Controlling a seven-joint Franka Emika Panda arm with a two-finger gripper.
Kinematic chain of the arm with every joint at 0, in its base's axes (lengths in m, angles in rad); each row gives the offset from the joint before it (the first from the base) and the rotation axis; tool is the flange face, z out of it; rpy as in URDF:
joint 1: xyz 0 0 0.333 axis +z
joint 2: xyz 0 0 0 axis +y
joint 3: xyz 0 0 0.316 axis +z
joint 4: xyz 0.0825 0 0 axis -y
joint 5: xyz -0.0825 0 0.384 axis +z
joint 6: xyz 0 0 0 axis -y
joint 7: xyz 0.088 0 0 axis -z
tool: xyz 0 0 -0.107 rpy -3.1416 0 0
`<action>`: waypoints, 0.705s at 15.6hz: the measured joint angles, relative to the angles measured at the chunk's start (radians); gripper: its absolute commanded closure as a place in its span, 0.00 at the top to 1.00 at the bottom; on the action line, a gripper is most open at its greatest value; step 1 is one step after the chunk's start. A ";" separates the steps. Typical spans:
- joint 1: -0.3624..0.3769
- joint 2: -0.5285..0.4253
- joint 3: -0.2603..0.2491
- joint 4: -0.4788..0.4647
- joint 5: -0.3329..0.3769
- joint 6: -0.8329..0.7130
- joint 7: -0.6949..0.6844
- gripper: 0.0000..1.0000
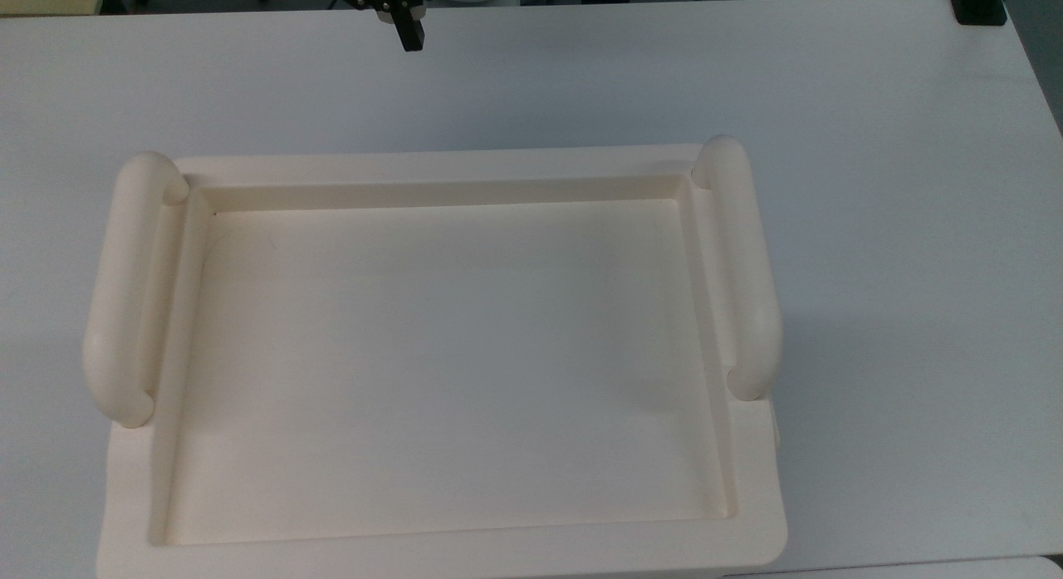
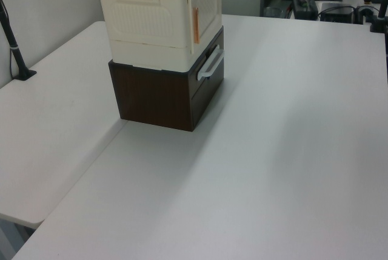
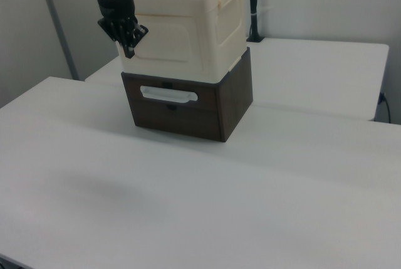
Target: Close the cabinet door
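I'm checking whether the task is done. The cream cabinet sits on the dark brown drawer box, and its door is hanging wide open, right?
Not quite. The cabinet does sit on the dark brown drawer box, but its door is swung shut against the front, as the right view shows. The gripper hangs just in front of the door's edge at the right view's left.
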 measured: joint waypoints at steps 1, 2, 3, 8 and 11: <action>0.011 0.005 0.000 -0.001 -0.016 0.002 0.005 0.00; 0.023 0.011 0.000 -0.001 -0.027 0.016 0.019 0.00; 0.033 0.019 0.000 -0.002 -0.032 0.042 0.033 0.00; 0.052 0.071 0.037 -0.003 -0.032 0.293 0.076 0.00; 0.059 0.102 0.069 -0.003 -0.032 0.410 0.081 0.00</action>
